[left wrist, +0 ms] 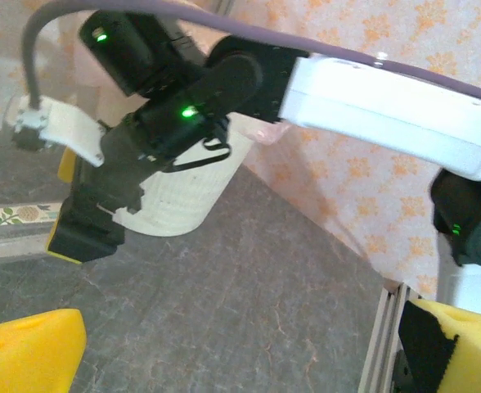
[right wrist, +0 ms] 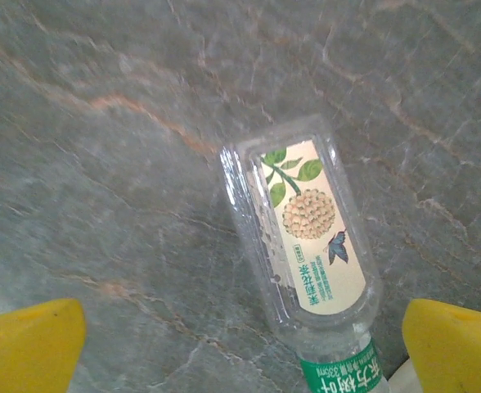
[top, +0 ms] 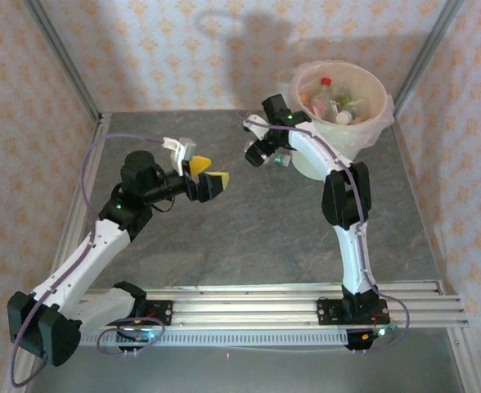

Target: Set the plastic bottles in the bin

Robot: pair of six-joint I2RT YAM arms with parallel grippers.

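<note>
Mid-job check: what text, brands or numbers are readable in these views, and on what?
No text reads cleanly.
Cream label on the clear plastic bottle on the table: dark Chinese characters, too small.
Green band by its neck: white characters and digits, blurred.
Bottles in the white bin: labels too small.
</note>
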